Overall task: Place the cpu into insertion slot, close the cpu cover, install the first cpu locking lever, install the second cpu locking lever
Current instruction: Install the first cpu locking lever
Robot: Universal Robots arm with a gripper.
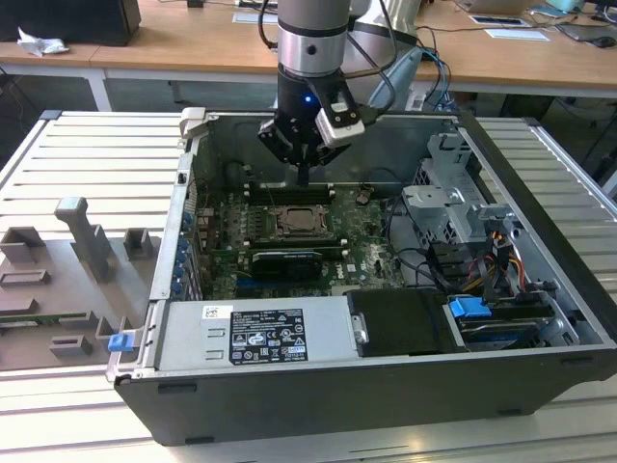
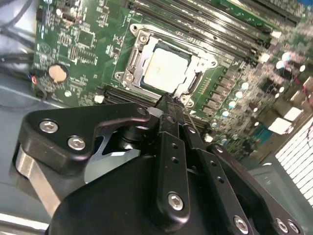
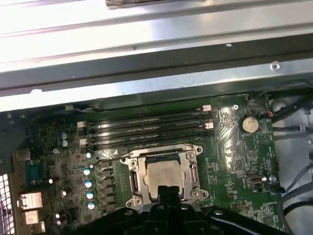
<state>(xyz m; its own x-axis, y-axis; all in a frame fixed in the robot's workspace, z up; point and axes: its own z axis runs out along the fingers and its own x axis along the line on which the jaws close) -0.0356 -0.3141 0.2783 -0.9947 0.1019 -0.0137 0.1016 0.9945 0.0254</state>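
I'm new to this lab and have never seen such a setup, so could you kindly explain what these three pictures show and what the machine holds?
The machine is a robot arm whose gripper hangs over an open computer case lying on a slatted table. One picture comes from a camera off the arm; the other two from cameras on its wrist, looking past the black fingers at the green motherboard. The cpu, a pale square chip, sits in its socket, and the cpu cover, a metal frame, lies down around it. The fingers are closed together and hold nothing, near the socket. A grey moulded tray lies on the exterior view's left.
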